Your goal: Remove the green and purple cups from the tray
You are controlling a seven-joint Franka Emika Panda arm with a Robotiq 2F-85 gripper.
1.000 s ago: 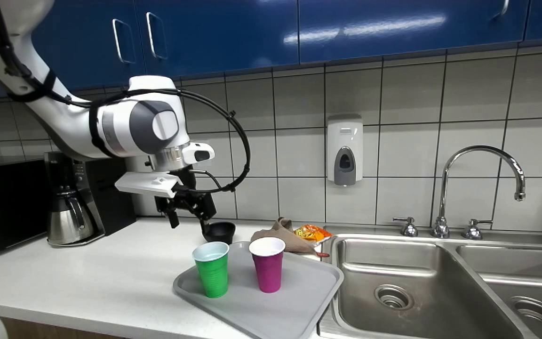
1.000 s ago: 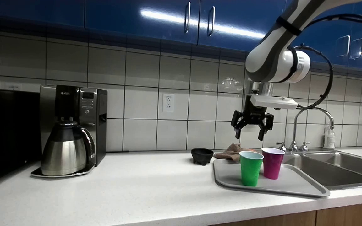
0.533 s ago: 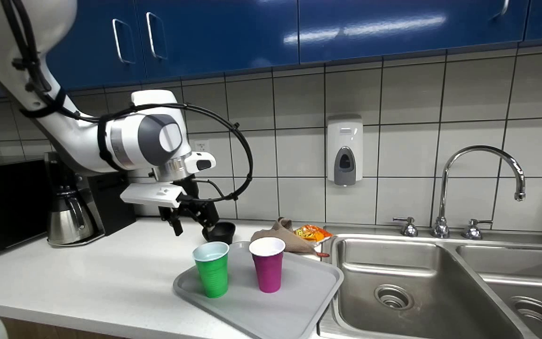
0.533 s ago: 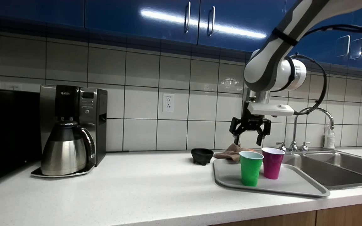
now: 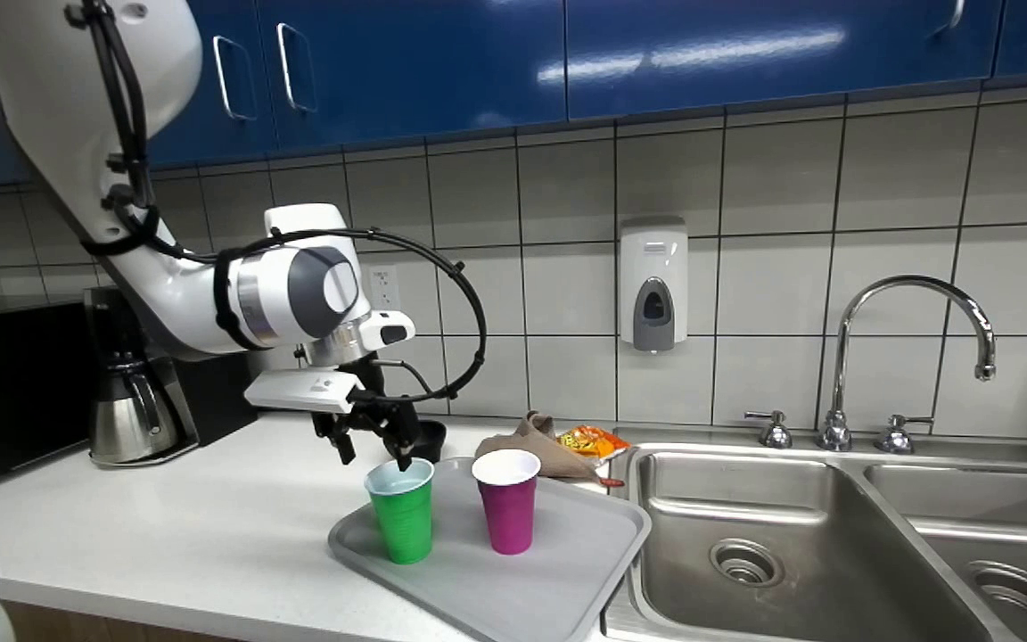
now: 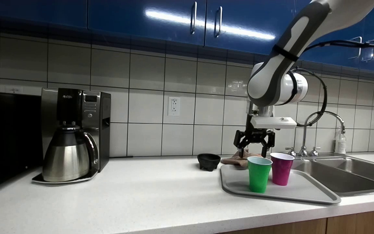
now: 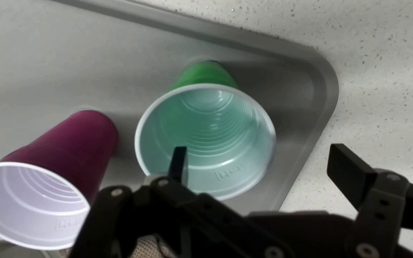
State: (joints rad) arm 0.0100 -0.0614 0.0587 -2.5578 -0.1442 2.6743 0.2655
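Note:
The green cup (image 5: 404, 524) and the purple cup (image 5: 510, 519) stand upright and apart on the grey tray (image 5: 571, 557). The green cup (image 6: 259, 177), purple cup (image 6: 281, 171) and tray (image 6: 308, 192) also show in an exterior view. My gripper (image 5: 375, 456) is open and empty, just above and behind the green cup's rim. It also shows in an exterior view (image 6: 253, 154). In the wrist view, my gripper's (image 7: 258, 157) left finger overlaps the mouth of the green cup (image 7: 206, 76), and its right finger lies over the counter past the tray corner. The purple cup (image 7: 75, 147) is at left.
A black bowl (image 6: 208, 161) stands behind the tray, partly hidden by the gripper in an exterior view. A brown cloth (image 5: 536, 446) and an orange packet (image 5: 592, 440) lie at the tray's back edge. The sink (image 5: 781, 495) adjoins the tray. A coffee maker (image 6: 104, 139) stands farther along the counter.
My open gripper has come down steadily toward the green cup, shifting slightly right in an exterior view. The cups and the tray have not moved.

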